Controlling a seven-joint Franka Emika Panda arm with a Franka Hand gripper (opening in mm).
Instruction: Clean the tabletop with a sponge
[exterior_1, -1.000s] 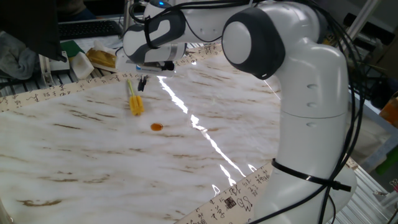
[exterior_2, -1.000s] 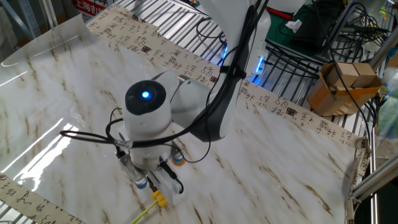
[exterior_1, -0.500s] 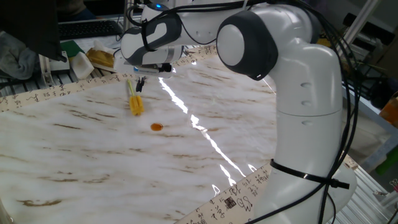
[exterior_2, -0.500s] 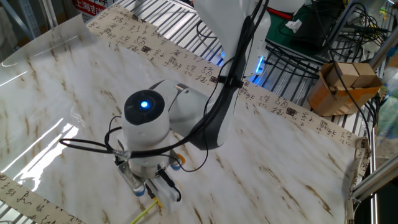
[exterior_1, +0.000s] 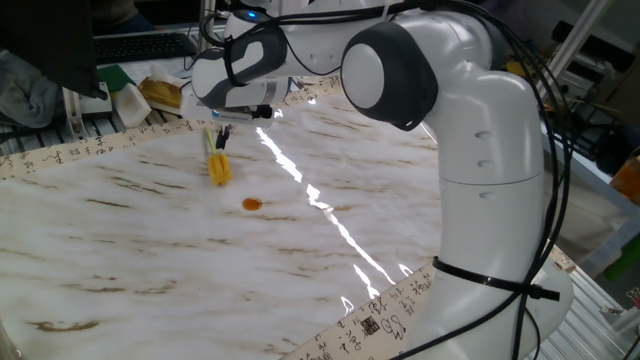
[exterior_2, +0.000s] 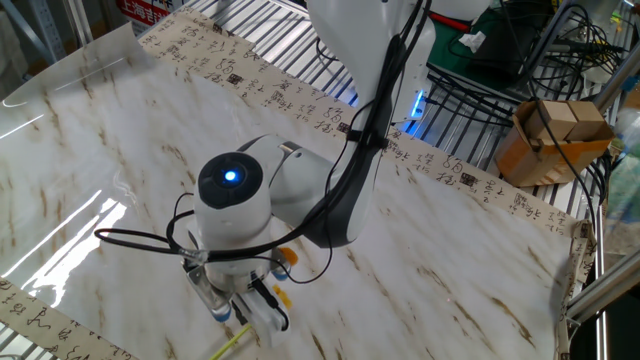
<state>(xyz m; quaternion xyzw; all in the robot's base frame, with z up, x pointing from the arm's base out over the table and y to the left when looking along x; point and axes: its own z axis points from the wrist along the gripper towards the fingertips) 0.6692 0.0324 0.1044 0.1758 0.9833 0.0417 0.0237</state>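
Yellow-orange oblong sponge on a thin pale yellow-green stick (exterior_1: 217, 160) lies flat on the glossy white marble-pattern tabletop with brown streaks (exterior_1: 150, 250), toward its far left part, near the beige border strip printed with black characters (exterior_1: 100, 147). Compared with a second ago, the white arm's head has barely moved, so the black two-finger gripper (exterior_1: 221, 137) still hangs just right of the stick end. Its fingers hold nothing, though any gap between them is too small to judge. The sponge has not moved. Its long axis runs far to near, tilted slightly right, with the sponge head at the near end and the stick pointing away toward the border. A small round orange stain (exterior_1: 252, 204) sits just near and right of the sponge head, apart from it. In the other fixed view the stick's tip (exterior_2: 230, 345) pokes out beneath the gripper (exterior_2: 245, 312).
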